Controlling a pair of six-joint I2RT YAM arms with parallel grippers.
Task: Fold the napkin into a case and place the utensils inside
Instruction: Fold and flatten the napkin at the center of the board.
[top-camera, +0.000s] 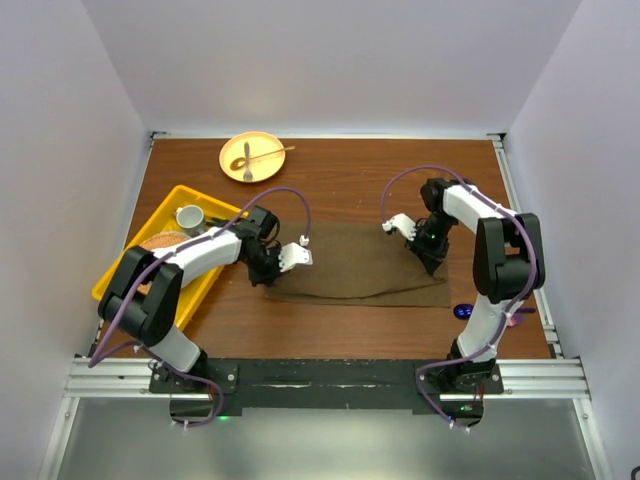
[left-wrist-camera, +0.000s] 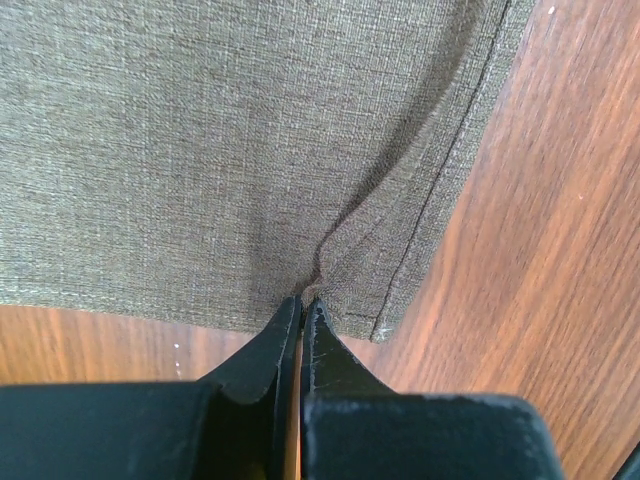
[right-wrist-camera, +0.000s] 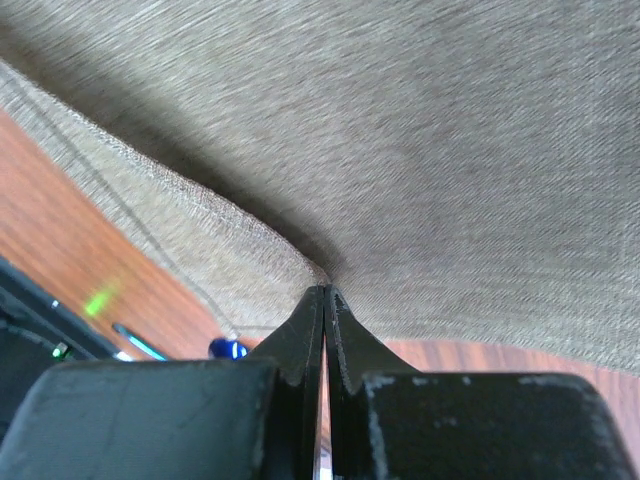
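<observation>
The napkin (top-camera: 360, 262) lies as a broad olive-brown band across the centre of the top view, on the wooden table (top-camera: 340, 180), with its long axis running left to right. The left gripper (left-wrist-camera: 302, 308) is clenched on the band's left hem near a corner, puckering the weave. The right gripper (right-wrist-camera: 326, 296) is clamped on the right end, where the cloth rises off the table. On this evidence folding is under way: the cloth looks doubled at least once but is not yet a narrow case. The utensils lie outside it — a blue spoon (top-camera: 466, 311) at lower right, just beyond the napkin's corner, and pale cutlery (top-camera: 250, 157) on the yellow plate (top-camera: 265, 168) at upper left — so loading is wholly left to do.
</observation>
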